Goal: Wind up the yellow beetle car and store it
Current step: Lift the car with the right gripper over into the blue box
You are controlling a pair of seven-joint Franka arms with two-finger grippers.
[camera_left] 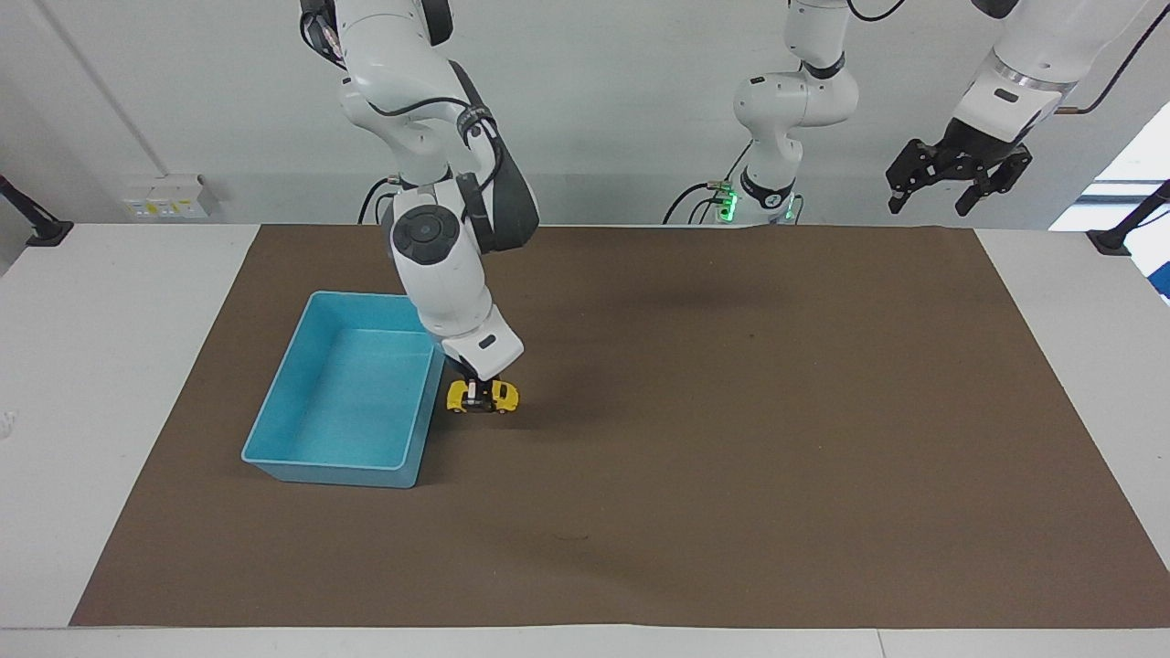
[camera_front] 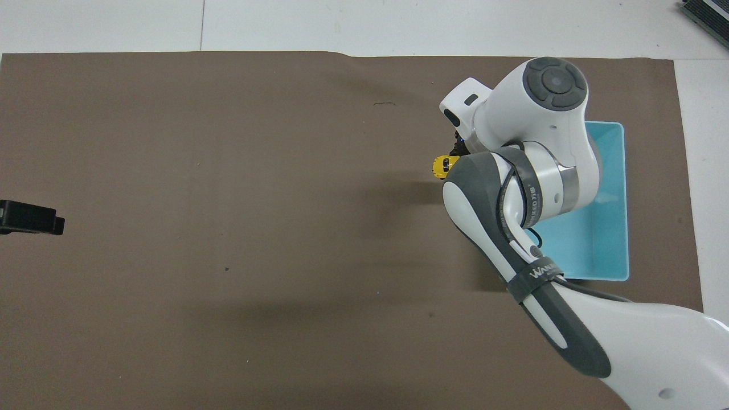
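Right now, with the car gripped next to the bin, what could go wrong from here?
1. The right gripper is shut on the yellow beetle car, a tiny rounded body, so it might slip or twist out.
2. The car hangs just beside the blue bin, not over it; a low carry could clip the bin's wall or drop the car on the brown mat.
The left gripper waits raised at its own end, open, and seems to pose no risk.
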